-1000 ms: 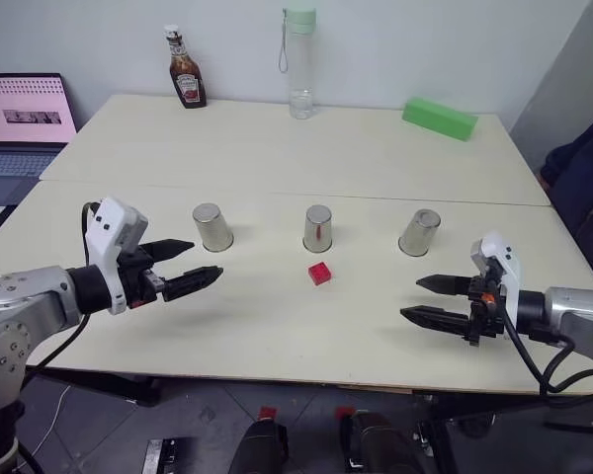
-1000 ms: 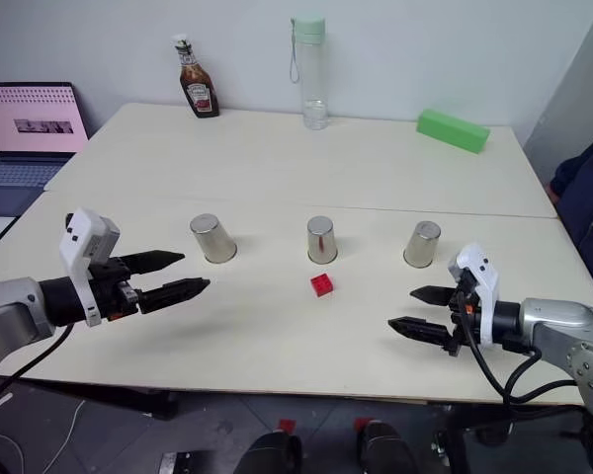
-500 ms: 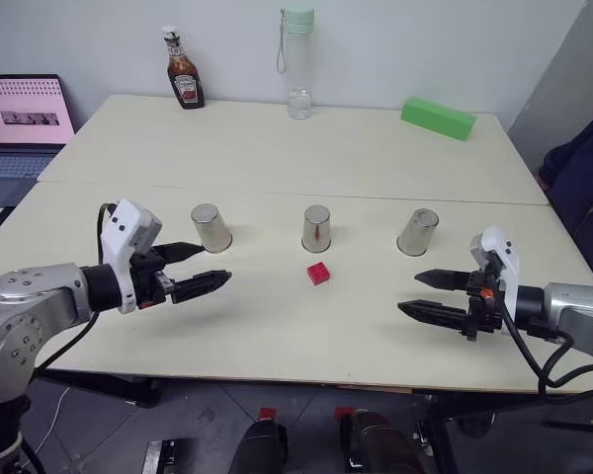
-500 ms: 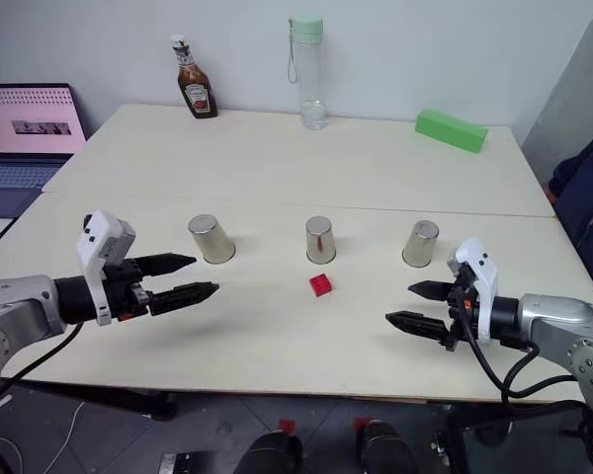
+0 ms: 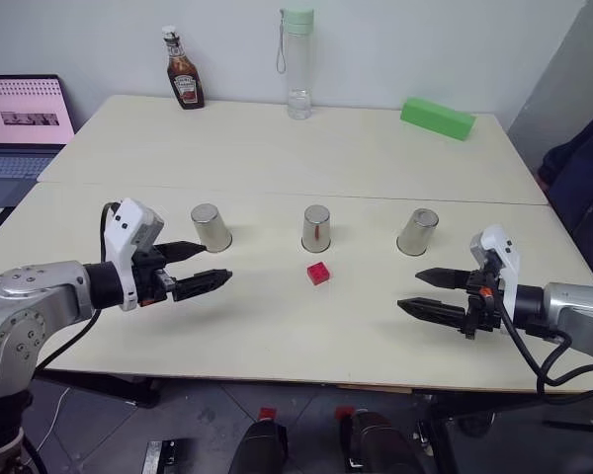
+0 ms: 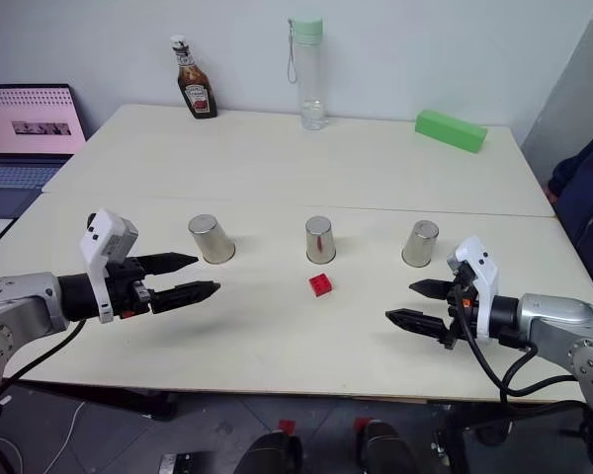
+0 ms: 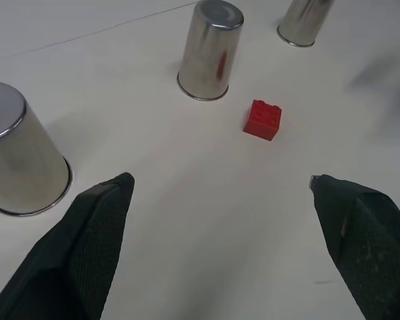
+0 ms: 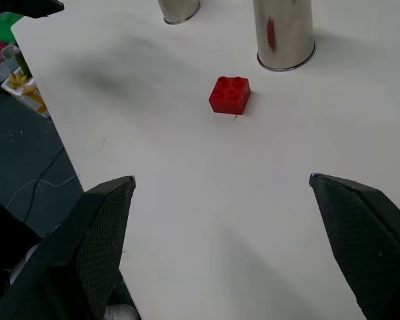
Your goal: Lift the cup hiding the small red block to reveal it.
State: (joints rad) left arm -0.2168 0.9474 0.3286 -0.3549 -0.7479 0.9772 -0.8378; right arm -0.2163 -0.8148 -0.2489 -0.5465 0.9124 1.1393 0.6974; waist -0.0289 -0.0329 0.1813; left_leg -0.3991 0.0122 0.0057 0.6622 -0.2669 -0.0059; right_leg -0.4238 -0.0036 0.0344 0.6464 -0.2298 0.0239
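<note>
My rig, seen from head camera: both forearms rounded silver-grey metal shells, black collars at wrists. White boxy housing tops each wrist. Left gripper (image 5: 200, 266) and right gripper (image 5: 432, 293) each carry two long black tapered fingers (image 7: 87, 247), finely cross-hatched on inner faces. Small orange-red detail beside right wrist housing. Black cables loop from both wrists back under forearms.

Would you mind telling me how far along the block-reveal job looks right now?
Done: the red block lies uncovered on the table, in front of the middle cup. In hand: nothing; the left end effector and right end effector hover open. Left: nothing visible; all three cups stand upside down.
</note>
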